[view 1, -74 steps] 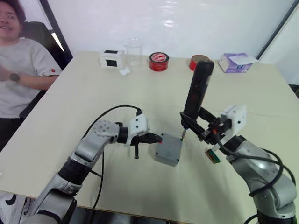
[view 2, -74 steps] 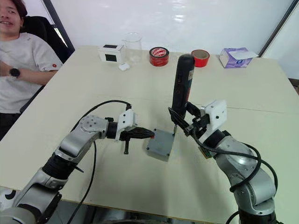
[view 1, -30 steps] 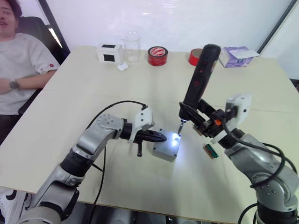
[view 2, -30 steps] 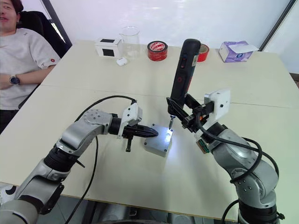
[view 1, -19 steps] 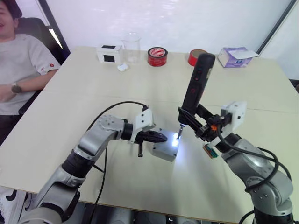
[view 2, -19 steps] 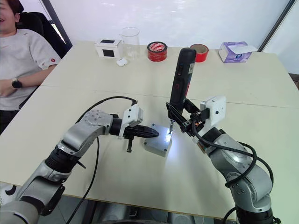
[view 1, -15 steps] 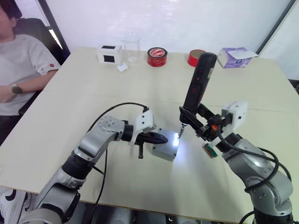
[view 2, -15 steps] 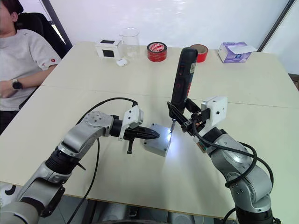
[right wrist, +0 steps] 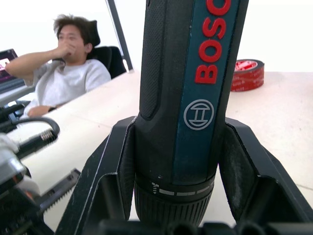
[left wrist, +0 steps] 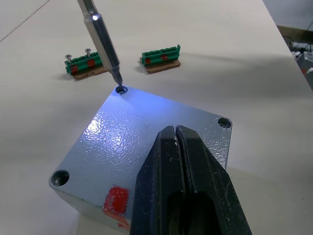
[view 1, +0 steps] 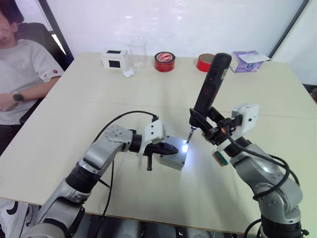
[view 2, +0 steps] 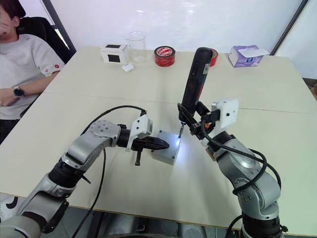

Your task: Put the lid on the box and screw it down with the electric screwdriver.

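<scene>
The left claw (left wrist: 178, 147) presses its closed fingers flat on the lid (left wrist: 156, 142), likely pinning it to the box (view 1: 174, 157) at the table's (view 1: 99, 94) centre. The right claw (view 2: 195, 124), at three o'clock of the box, grips the electric screwdriver (view 1: 208, 94) upright so its lit bit meets a corner hole. The left wrist view reveals the bit sitting in that hole, and two green terminal pieces (left wrist: 159, 54) beyond.

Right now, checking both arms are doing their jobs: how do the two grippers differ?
The left gripper is shut with nothing between its fingers, lying low over the lid. The right gripper clamps the electric screwdriver nearly upright, bit at a corner screw hole. Both work at the box.
</scene>
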`<state>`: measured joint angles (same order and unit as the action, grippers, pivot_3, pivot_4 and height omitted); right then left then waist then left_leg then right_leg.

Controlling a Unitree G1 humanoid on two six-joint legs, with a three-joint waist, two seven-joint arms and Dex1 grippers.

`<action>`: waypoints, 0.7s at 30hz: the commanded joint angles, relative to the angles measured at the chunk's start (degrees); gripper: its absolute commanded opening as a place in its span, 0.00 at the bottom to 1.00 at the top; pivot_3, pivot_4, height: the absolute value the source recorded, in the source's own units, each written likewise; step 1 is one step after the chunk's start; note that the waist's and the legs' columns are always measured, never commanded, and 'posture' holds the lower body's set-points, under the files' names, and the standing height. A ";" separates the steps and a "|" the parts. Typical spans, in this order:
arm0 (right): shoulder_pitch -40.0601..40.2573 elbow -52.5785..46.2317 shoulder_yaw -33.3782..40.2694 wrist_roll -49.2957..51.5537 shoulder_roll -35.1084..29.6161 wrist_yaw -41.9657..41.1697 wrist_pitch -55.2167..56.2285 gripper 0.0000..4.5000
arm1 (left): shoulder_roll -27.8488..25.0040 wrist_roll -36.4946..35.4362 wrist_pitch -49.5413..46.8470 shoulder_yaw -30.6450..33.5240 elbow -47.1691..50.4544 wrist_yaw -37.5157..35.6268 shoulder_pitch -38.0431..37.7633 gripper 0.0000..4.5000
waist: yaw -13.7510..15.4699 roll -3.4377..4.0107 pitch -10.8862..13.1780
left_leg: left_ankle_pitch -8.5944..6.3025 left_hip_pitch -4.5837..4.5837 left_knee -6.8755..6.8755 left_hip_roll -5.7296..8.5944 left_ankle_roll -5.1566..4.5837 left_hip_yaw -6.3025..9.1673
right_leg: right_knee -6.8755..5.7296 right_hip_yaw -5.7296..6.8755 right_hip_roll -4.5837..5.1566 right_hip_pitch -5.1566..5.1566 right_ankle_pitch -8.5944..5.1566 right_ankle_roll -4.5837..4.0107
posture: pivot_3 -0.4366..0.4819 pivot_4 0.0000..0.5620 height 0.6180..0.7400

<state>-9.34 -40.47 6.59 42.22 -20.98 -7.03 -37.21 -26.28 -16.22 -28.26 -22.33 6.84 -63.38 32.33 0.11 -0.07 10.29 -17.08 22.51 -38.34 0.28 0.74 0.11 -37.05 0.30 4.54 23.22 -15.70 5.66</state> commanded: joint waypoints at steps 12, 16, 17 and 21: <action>4.14 -0.49 -1.20 -5.08 -0.18 -5.04 6.01 0.41 | 0.15 1.99 -0.63 -1.05 -1.75 0.73 -0.85 0.00 | -0.05 -0.03 -0.07 | 0.01 -0.09 0.00 0.01 -0.02 -0.01 | -0.03 -0.01 0.00 -0.09 0.00 0.00 | 0.48 0.27 1.00; 4.92 0.60 -1.55 -6.97 0.48 -5.78 7.87 0.41 | 0.09 2.00 -0.76 -1.01 -1.58 0.79 -0.90 0.00 | -0.16 -0.05 -0.09 | 0.02 -0.13 -0.01 0.01 -0.04 0.00 | -0.06 -0.01 -0.01 -0.12 0.00 0.00 | 0.48 0.27 1.00; 4.71 0.84 -1.68 -7.06 0.93 -5.72 8.05 0.41 | 0.05 2.01 -0.78 -0.99 -1.55 0.80 -0.94 0.00 | -0.25 -0.05 -0.09 | 0.03 -0.13 -0.01 0.01 -0.05 -0.01 | -0.07 -0.01 -0.01 -0.12 0.00 0.00 | 0.48 0.27 1.00; 3.22 0.64 -1.24 -5.67 2.82 -5.12 7.39 0.41 | -0.11 2.07 -0.82 -0.97 -1.42 0.87 -1.14 0.00 | -0.72 -0.05 -0.09 | 0.04 -0.13 -0.01 0.00 -0.06 0.00 | -0.09 -0.01 0.00 -0.12 0.00 0.00 | 0.48 0.27 1.00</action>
<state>-3.85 -36.64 4.55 34.80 -19.17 -12.29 -31.73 -25.79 -15.52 -28.15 -22.13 6.36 -62.81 32.27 -0.61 -0.12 10.20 -17.04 22.39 -38.35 0.28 0.68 0.11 -37.15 0.29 4.53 23.10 -15.70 5.66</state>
